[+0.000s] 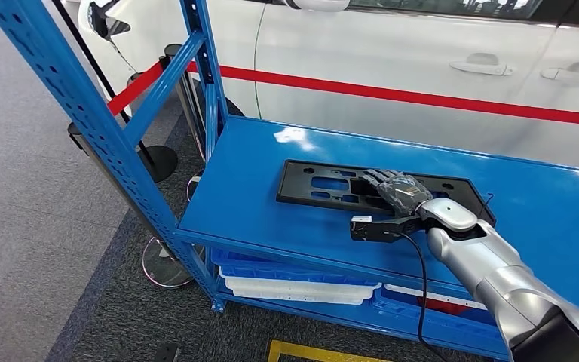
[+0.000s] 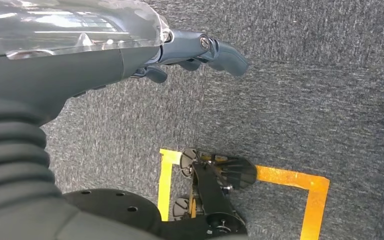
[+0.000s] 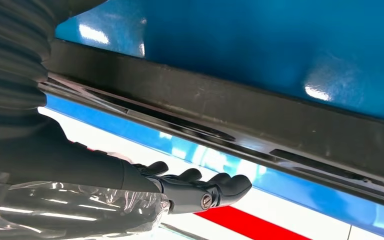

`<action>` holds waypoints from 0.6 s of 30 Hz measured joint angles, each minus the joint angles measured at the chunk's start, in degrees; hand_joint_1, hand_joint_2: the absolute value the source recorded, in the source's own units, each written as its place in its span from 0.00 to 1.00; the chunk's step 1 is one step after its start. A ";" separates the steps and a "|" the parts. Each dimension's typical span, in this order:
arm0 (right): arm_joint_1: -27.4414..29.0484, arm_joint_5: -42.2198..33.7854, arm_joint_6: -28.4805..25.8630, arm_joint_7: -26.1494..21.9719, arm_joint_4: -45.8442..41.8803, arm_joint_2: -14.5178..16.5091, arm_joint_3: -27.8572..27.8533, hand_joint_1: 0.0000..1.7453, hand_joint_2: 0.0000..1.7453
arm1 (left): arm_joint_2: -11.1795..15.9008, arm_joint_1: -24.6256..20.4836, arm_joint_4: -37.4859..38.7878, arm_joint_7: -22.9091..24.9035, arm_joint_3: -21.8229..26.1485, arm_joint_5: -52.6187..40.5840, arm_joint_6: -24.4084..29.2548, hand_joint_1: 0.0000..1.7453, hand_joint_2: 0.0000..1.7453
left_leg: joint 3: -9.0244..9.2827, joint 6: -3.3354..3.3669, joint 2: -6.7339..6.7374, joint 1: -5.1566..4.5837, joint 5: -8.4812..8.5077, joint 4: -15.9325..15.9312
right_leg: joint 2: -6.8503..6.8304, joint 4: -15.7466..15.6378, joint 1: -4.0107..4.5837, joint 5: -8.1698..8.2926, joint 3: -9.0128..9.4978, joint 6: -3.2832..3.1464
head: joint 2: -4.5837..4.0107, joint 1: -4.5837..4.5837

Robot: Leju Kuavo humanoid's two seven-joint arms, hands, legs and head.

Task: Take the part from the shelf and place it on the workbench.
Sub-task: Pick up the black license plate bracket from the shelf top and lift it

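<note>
Black plastic, flat and slotted: one part (image 1: 332, 187) lies on the blue shelf (image 1: 256, 204), its long axis running along the shelf's front edge. The right robot hand (image 1: 393, 188) hovers over the part's right half, fingers extended side by side; it is not gripping the part. The left robot hand (image 2: 200, 52) hangs over the floor, well apart from the shelf, fingers extended, holding nothing. One white car (image 1: 392, 68) stands beyond the shelf.

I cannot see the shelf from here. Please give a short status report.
Right hand hovering over the black plastic panel, not gripping it. Panel flat on blue shelf. Left hand hanging, holding nothing. Nothing in the way.
</note>
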 joint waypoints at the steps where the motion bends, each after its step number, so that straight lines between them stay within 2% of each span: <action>1: -0.02 -0.03 0.22 0.02 0.10 0.02 0.00 0.00 1.00 | 0.00 0.01 0.00 0.00 -0.01 -0.01 -0.05 0.00 1.00 | 0.01 0.00 0.00 0.00 0.00 0.00 | 0.00 0.00 0.00 0.00 0.01 0.01 | 0.00 0.00; 9: -0.05 -0.11 0.42 -0.14 0.59 0.03 0.00 0.00 1.00 | 0.01 0.04 0.00 -0.38 -0.02 0.21 -1.05 0.00 1.00 | 0.08 0.00 0.00 0.00 0.00 0.00 | 0.00 0.00 0.00 -0.01 0.09 0.03 | 0.00 0.00; 10: -0.04 -0.13 0.37 -0.15 0.63 0.04 0.00 0.00 1.00 | 0.01 0.04 0.00 -0.52 -0.02 0.27 -1.34 0.00 0.75 | 0.09 0.00 0.00 0.00 0.00 0.00 | 0.00 0.00 0.00 -0.01 0.10 0.03 | 0.00 0.00; 13: -0.03 -0.03 0.29 -0.26 0.76 0.13 0.00 0.00 1.00 | 0.02 0.03 0.00 -0.54 0.01 0.53 -3.16 0.00 0.75 | 0.12 0.00 0.00 0.00 0.00 0.00 | 0.00 0.00 0.00 -0.01 0.13 0.03 | 0.00 0.00; 14: -0.04 0.04 0.28 -0.41 0.78 0.18 0.00 0.00 1.00 | 0.03 0.03 0.00 -0.35 0.02 0.67 -3.93 0.00 1.00 | 0.13 0.00 0.00 0.00 0.00 0.00 | 0.00 0.00 0.00 -0.01 0.14 0.03 | 0.00 0.00; 18: -0.03 0.58 0.09 -0.74 0.79 0.29 0.00 0.00 1.00 | 0.04 0.03 0.00 0.05 0.06 1.34 -5.58 0.00 1.00 | 0.15 0.00 0.00 0.00 0.00 0.00 | 0.00 0.00 0.00 -0.01 0.15 0.03 | 0.00 0.00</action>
